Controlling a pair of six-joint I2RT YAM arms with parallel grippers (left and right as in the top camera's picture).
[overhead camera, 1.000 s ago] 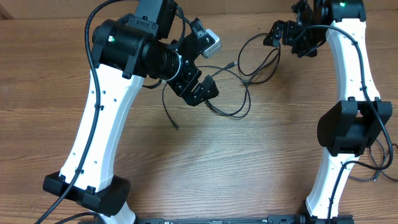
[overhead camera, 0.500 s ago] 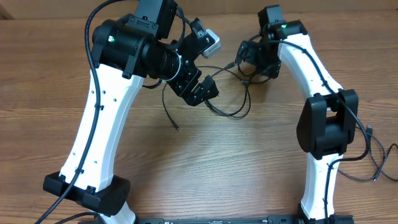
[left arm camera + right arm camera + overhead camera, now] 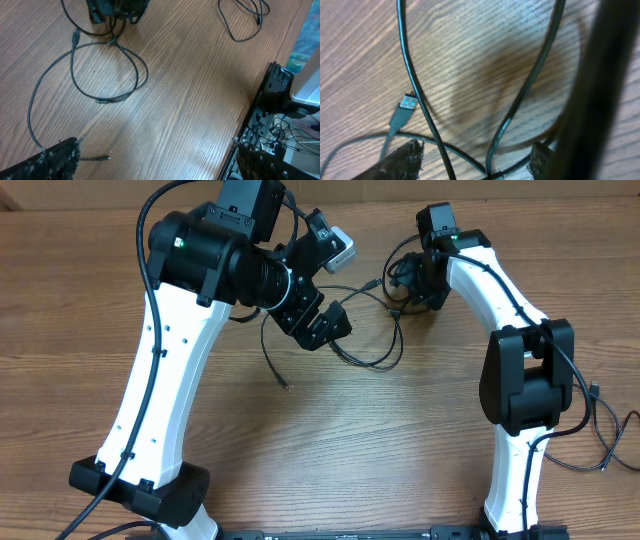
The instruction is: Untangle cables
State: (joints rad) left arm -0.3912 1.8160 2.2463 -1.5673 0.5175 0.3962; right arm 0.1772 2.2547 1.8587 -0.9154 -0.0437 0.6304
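right tool (image 3: 472,161) down low at the tabletop (image 3: 485,45), jaws part-way apart, straddling two strands of the cables (image 3: 414,82) right where they cross near the fingertips (image 3: 402,160). nothing pinched yet as far as visible: gap btwn pads much wider than either cord. small usb plug (image 3: 405,107) flat on the wood just beside one fingertip, close against a strand; cannot tell if touching.

a bit further out, toward mid-tabletop: one big loop w/ strands overlapping, running over to the left tool (image 3: 333,320). hovering there above the wood, jaws spread fully wide, gripping nothing. one cord lying on the wood far below the fingers; no contact.

furthest from the action: loose end (image 3: 287,385) w/ a tiny plug, lying free on bare wood, apart from the main loop.

re progress, as a judgement: early stage. cords crossed at several spots, loops joined, only one lying separately. done so far: prob just lining up over one crossing. left to do: clamp a single strand w/o catching its neighbour, draw it clear of the other, repeat per crossing, then spread each cord well apart. risk: grabbing both strands at once and tightening the knot instead.
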